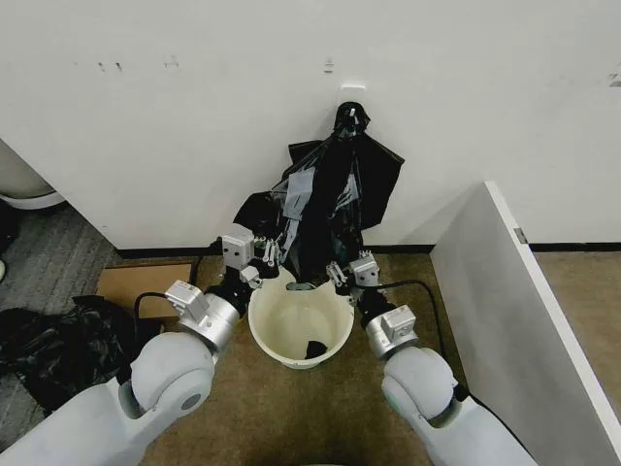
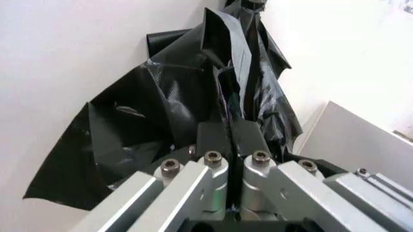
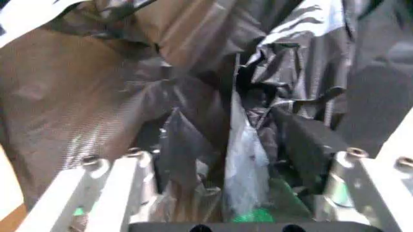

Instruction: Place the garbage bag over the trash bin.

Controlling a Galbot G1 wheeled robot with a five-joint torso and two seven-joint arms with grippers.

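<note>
- Both arms reach forward over the bin (image 1: 299, 335), which stands on the floor by the wall
- Left gripper (image 1: 262, 260) is pinched tight on the bag (image 1: 330, 209)
- Right gripper (image 1: 338, 275) is spread wide, film between its fingers
- Bag hangs from a wall hook (image 1: 350, 95), its lower edge hidden behind both grippers

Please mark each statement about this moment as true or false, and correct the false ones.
1. The round cream-white plastic bin stands on the floor between the two arms. True.
2. The thin glossy black plastic bag already covers the bin's rim. False: it hangs against the wall above the bin.
3. The left claw is shut on black film. True.
4. The right claw is shut. False: it is open, with film between its fingers.
5. The flat brown cardboard box lies inside the bin. False: it lies on the floor by the left arm.
</note>
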